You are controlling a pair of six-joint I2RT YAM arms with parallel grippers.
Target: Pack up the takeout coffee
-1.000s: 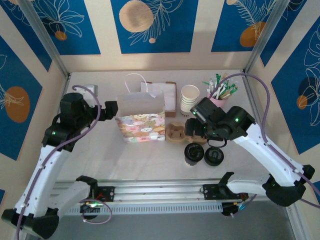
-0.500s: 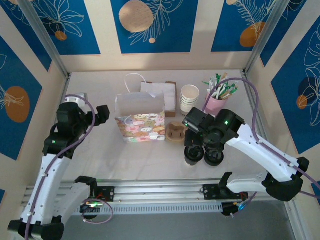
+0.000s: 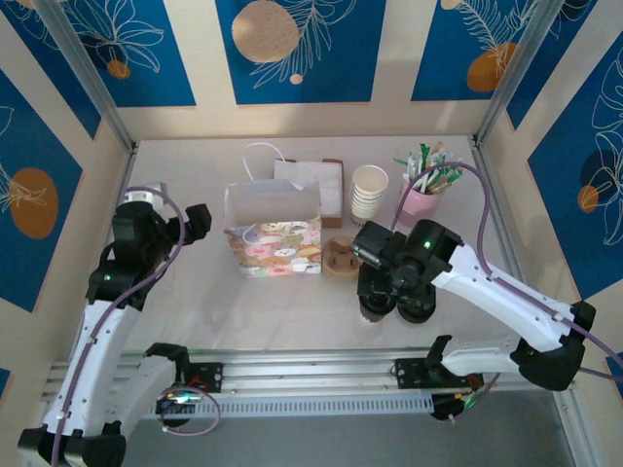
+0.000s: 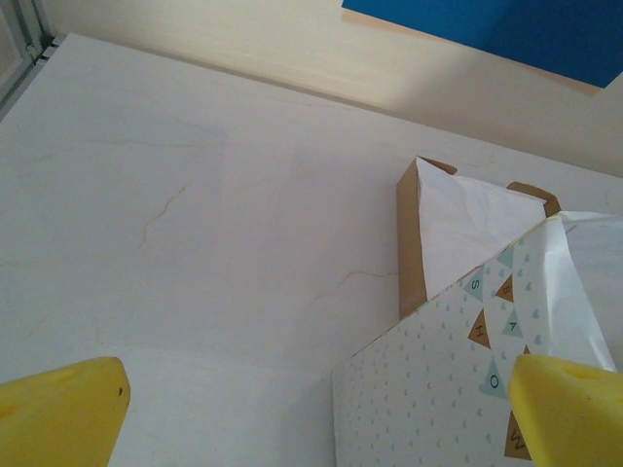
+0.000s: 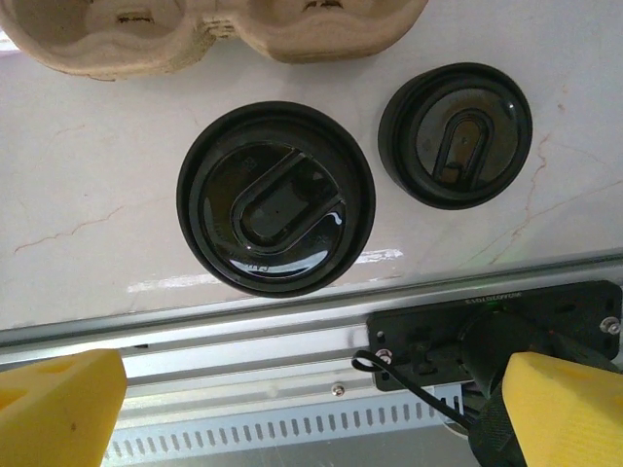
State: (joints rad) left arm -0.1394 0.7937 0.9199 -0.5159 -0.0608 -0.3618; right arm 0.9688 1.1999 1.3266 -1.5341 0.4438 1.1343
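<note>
Beside the pulp carrier, nothing packed yet.
Takeout coffee stands ungrasped under the wide-spread right gripper; left gripper likewise released. Grasp and packing remain.

The takeout coffee — dark cup, black lid on — stands upright at the table's near edge.

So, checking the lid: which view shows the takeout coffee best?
Right wrist: it looks straight down on the takeout coffee, lid whole. From top external the right arm covers most of it; left wrist faces the bag.
</note>
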